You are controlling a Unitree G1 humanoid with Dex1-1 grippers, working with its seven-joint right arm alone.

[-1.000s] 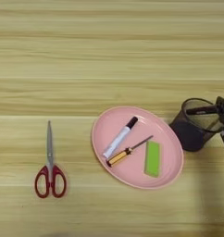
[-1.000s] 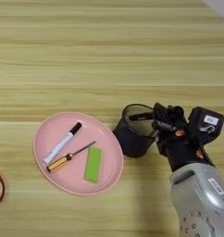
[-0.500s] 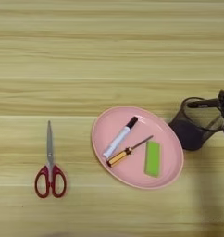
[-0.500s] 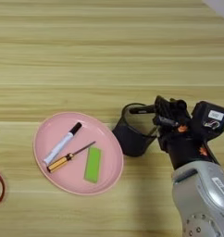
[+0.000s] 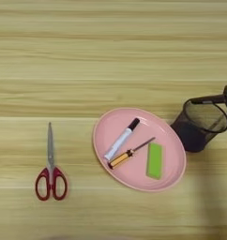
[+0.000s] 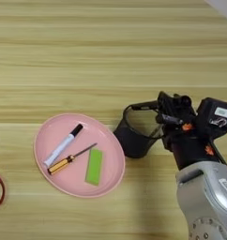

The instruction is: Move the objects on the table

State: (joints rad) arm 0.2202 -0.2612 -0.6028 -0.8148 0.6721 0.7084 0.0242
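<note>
Marker pen (image 6: 144,105) at mesh cup (image 6: 134,136) rim, lettering unreadable

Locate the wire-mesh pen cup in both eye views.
Left eye view: wire-mesh pen cup near the right edge, right of the pink plate.
Right eye view: the cup sits centre-right, between plate and pincer.
Shared landmark: the green eraser on the plate.
</note>
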